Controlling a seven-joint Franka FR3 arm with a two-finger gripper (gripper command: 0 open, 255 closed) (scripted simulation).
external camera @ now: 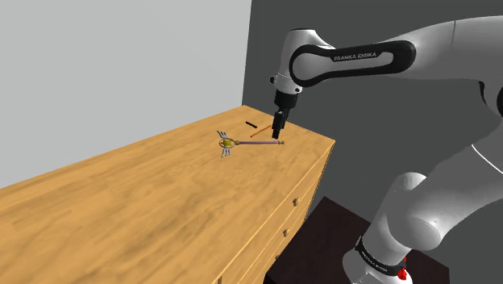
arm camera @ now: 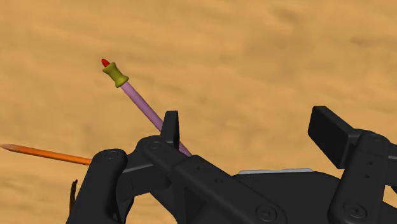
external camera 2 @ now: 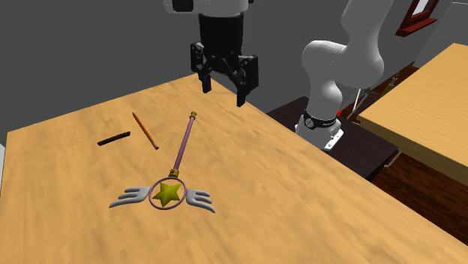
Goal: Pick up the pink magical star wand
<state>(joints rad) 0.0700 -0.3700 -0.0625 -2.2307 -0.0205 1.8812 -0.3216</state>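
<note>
The gripper (external camera 2: pixel 223 93) hangs released above the wooden desk (external camera 2: pixel 315 195). Its two black fingers stand wide apart, with nothing between them and nothing touching them. They point down at the desk top and stay clear of it.

The pink star wand (external camera 2: pixel 182 150) lies flat on the desk, just below and beside the gripper. In the wrist view the gripper (arm camera: pixel 249 127) is open, and the wand's pink shaft (arm camera: pixel 143 105) runs out from behind one finger to an olive knob with a red tip. Nothing lies under the other finger but bare wood. The wand's far end, a yellow-green star in a ring with grey wings, lies well away from the gripper.

An orange pencil (external camera 2: pixel 145 130) lies on the desk on the far side of the wand from the gripper. A short black stick (external camera 2: pixel 114 138) lies just beyond the pencil.
</note>
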